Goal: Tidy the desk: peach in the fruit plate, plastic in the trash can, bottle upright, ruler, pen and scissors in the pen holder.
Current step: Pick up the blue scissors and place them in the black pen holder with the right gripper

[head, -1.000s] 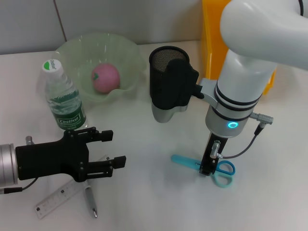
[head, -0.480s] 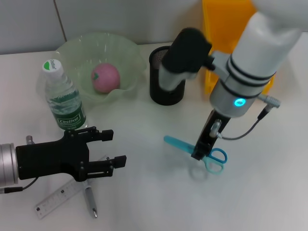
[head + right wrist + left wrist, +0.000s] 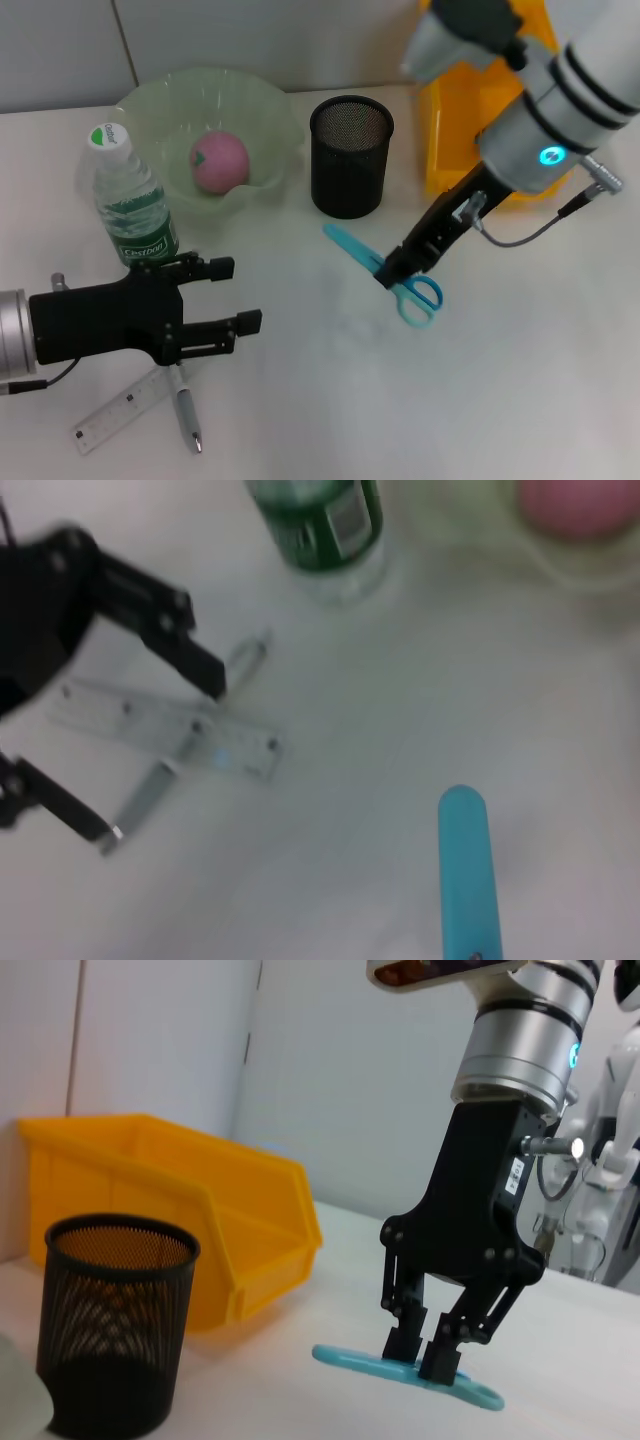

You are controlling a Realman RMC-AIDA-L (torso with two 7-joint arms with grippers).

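Gripping the blue scissors [image 3: 385,270] near their pivot, my right gripper [image 3: 392,271] holds them lifted off the white desk [image 3: 500,400], jaws closed narrow on them; their long axis lies nearly level, closed blades pointing toward the black mesh pen holder [image 3: 351,155], handle loops trailing away; the holder stands near, beyond the blade tip, so I judge the blades must tip downward over its open rim; my left gripper [image 3: 215,305], jaws apart and holding nothing, hovers above the ruler [image 3: 120,408] and pen [image 3: 186,412], well apart from the scissors.
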